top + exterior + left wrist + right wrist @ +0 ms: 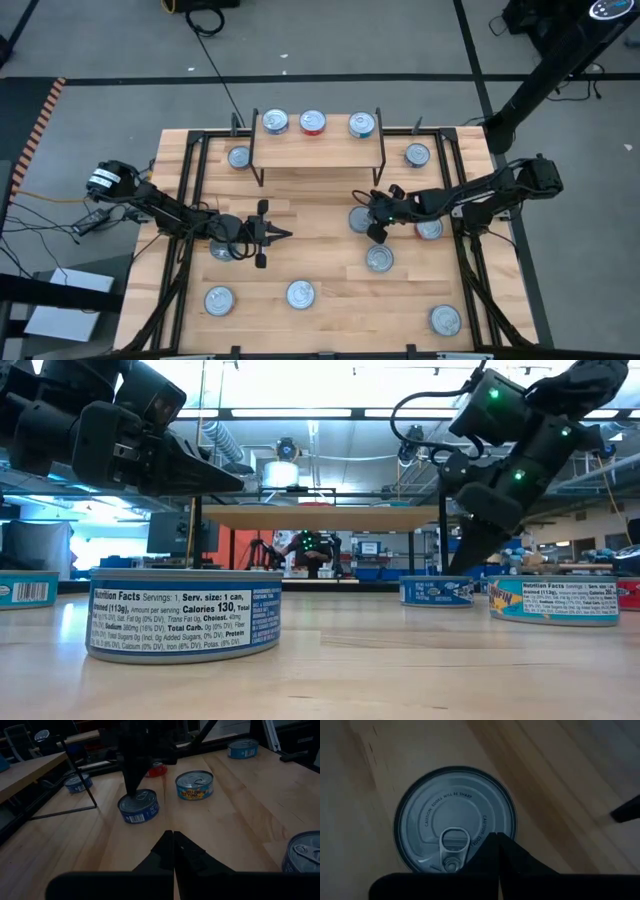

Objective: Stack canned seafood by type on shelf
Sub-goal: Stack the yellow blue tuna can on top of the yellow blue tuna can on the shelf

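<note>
So on my end both arms are out over the table [330,270] with nothing in them. The left gripper [284,234] has its fingers pinched fully together, pointing toward the middle of the table, empty, with one tin [222,249] tucked under the arm behind it. The right gripper [376,231] is closed up tight too and empty, pointing down right over a blue-label tin [455,820]; in the right wrist view I'm staring straight at its pull-tab lid, and I can't tell if the tips actually touch it. The shelf [318,150] sits at the far edge, centred, with three tins lined up on its plank: a blue one [274,122], a red one [312,122], and a teal-ish one [362,124]. The rest of the canned seafood is scattered on the tabletop: one either side of the shelf [238,157] [417,154], a couple near the right gripper [379,258] [430,228], and three along the near edge [219,299] [300,294] [445,320].
</note>
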You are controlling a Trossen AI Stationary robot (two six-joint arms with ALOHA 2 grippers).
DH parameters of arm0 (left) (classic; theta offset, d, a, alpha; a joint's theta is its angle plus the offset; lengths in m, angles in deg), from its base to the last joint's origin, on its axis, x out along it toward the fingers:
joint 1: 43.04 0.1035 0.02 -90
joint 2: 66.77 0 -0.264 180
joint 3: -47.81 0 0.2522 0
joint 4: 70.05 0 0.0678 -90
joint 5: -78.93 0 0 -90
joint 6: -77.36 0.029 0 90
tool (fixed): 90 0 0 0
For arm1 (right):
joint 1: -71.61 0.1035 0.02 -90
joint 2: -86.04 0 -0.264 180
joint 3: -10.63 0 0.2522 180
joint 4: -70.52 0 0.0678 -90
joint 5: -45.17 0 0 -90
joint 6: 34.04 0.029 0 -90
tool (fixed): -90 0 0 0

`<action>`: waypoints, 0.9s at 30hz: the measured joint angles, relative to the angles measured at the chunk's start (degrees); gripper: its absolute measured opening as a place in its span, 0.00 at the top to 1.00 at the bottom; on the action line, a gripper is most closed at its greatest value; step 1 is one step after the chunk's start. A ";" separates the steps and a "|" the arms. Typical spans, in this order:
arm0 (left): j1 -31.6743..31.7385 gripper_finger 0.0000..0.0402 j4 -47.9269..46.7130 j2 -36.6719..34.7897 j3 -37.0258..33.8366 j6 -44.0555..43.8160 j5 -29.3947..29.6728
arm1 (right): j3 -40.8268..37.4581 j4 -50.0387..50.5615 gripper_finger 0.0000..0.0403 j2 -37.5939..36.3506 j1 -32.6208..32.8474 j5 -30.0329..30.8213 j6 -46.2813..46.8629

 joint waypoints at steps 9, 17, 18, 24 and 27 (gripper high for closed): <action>-0.01 1.00 0.00 0.00 0.00 0.00 0.00 | 2.79 -2.02 0.99 0.00 1.16 0.20 -2.50; -0.01 1.00 0.00 0.00 0.00 -0.02 0.00 | 1.67 -5.36 0.99 0.04 0.96 -2.70 -4.32; -0.01 1.00 -0.01 0.00 0.00 -0.02 0.00 | 1.26 -5.34 0.99 0.04 0.72 -2.38 -4.30; 0.00 1.00 -0.02 0.00 0.00 -0.02 0.00 | -1.17 -5.40 0.99 0.04 -0.74 -1.45 -1.94; -0.01 1.00 -0.02 0.00 0.00 -0.02 0.00 | -2.35 -5.45 0.99 0.04 -1.33 -0.19 -0.40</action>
